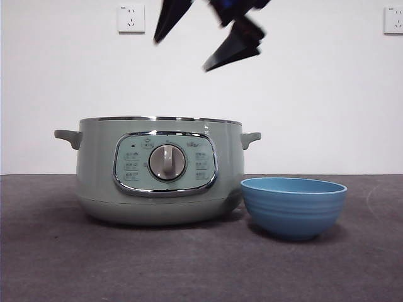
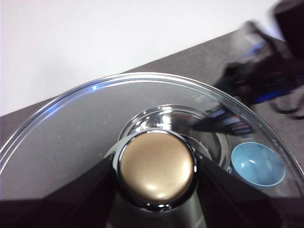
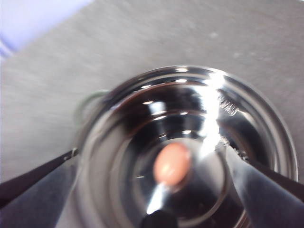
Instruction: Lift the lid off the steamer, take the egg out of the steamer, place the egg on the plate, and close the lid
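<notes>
The pale green steamer (image 1: 157,170) stands uncovered at centre-left, with the blue plate (image 1: 293,206) close to its right. Its lid (image 2: 71,137) is out of the front view. My left gripper (image 2: 156,164) is shut on the lid's round knob (image 2: 156,178) and holds the lid in the air. The steamer (image 2: 161,116) and plate (image 2: 256,164) show below through the lid. My right gripper (image 1: 201,38) hangs open above the steamer. In the right wrist view its jaws (image 3: 151,152) spread wide over the shiny pot (image 3: 266,109), where a pinkish egg (image 3: 172,164) lies on the bottom.
Dark grey tabletop (image 1: 189,264) stretches in front of the pot and plate. A white wall with two sockets (image 1: 131,17) stands behind. In the left wrist view the right arm (image 2: 256,76) shows blurred beyond the lid.
</notes>
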### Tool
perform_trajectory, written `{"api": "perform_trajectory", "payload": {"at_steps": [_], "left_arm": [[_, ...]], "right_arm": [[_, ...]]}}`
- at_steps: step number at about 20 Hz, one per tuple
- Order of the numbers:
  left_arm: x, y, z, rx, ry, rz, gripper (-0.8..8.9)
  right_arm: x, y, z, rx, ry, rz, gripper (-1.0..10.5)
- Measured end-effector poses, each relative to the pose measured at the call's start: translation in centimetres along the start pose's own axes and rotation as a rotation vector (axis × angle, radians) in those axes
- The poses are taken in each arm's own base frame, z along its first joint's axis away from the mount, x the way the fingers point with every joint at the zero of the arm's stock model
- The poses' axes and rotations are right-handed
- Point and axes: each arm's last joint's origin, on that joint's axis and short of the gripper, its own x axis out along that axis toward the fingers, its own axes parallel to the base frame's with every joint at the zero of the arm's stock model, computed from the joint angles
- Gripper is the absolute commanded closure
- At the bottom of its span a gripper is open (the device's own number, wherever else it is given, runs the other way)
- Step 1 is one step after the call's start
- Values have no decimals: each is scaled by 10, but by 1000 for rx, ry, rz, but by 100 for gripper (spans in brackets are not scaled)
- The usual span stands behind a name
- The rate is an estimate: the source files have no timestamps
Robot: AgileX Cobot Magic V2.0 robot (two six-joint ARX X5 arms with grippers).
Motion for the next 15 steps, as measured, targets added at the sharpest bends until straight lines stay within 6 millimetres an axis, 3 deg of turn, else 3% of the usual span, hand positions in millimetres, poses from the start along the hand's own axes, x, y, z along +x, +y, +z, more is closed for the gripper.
{"api": "perform_trajectory", "payload": {"at_steps": [4,8,11,15], "left_arm": [[-4,0,-1,0,-4,-3,822],[-4,0,-4,0,25,-5,822],[-4,0,-4,0,25,-5,822],[-4,0,-4,0,25,-5,822]], "right_arm": [[59,2,8,-46,71,-14,384],[100,-2,-12,-64,160,-44,384],[116,-6,-24,-70,203,-49,384],[121,-6,-27,-73,215,-50,385]]}}
